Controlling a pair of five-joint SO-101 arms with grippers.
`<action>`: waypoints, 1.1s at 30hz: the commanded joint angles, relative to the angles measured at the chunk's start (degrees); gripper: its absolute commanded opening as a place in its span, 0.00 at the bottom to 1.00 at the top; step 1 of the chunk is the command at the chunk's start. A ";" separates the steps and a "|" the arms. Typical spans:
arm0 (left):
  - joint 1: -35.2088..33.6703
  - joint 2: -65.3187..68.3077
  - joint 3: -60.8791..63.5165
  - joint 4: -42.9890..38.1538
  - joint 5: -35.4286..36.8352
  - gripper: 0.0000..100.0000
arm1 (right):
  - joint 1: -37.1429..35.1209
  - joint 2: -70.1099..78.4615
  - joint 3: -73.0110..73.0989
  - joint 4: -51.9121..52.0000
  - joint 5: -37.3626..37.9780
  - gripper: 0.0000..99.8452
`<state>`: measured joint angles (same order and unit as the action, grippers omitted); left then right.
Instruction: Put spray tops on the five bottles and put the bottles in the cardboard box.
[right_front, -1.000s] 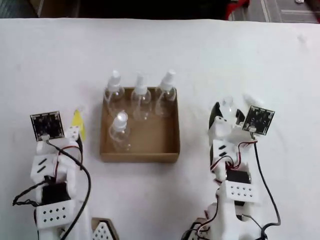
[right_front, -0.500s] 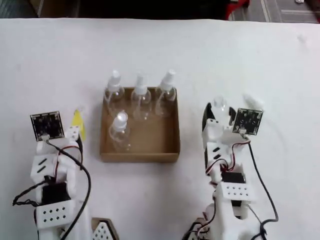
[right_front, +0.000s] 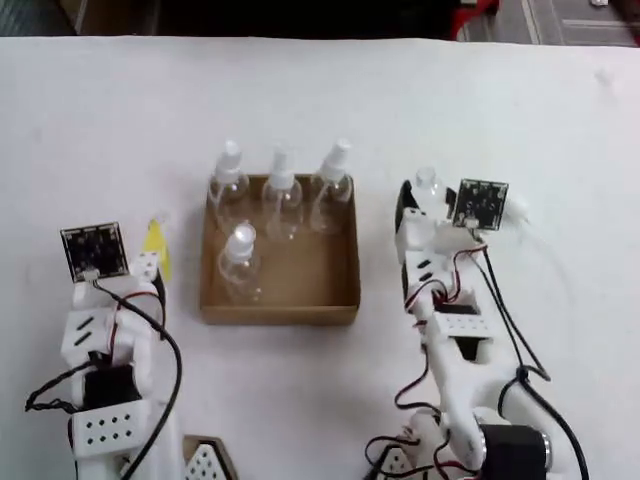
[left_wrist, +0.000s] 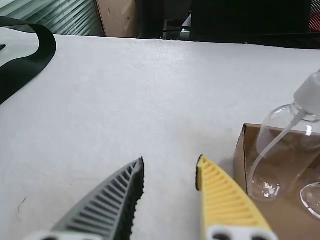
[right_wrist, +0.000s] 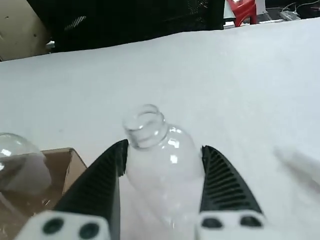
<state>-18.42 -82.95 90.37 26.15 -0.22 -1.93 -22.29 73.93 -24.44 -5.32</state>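
Note:
A brown cardboard box (right_front: 345, 285) sits mid-table with several clear bottles standing in it, each with a white spray top, such as the front one (right_front: 241, 260). Just right of the box, my right gripper (right_front: 425, 197) is shut on a clear bottle (right_front: 428, 183) whose neck is open and bare. The right wrist view has that bottle (right_wrist: 160, 165) upright between the black fingers (right_wrist: 100, 185). A loose white spray top (right_front: 515, 208) lies on the table to the right of it. Left of the box, my left gripper (left_wrist: 170, 170) stands open over bare table.
The white table runs wide behind and to both sides of the box. The box's left corner (left_wrist: 245, 150) and a capped bottle (left_wrist: 285, 140) lie close beside my left gripper's yellow finger (left_wrist: 225, 200). Dark room clutter lies past the table's far edge.
My right arm has carried the open bottle left and farther back, nearer the box's right wall, leaving the loose spray top behind. The left arm has stayed put.

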 joint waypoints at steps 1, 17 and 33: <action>0.48 -0.66 -1.85 -1.49 0.09 0.17 | 1.45 0.48 -3.08 -1.19 0.70 0.04; 0.40 -0.66 -1.85 -1.49 0.09 0.17 | -0.13 0.66 -1.76 -1.01 1.05 0.05; 0.40 -0.66 -1.93 -1.41 0.09 0.17 | -0.13 2.42 -2.02 -0.92 1.05 0.09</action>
<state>-18.42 -82.95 90.37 26.15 -0.22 -1.58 -21.32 73.32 -24.44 -4.97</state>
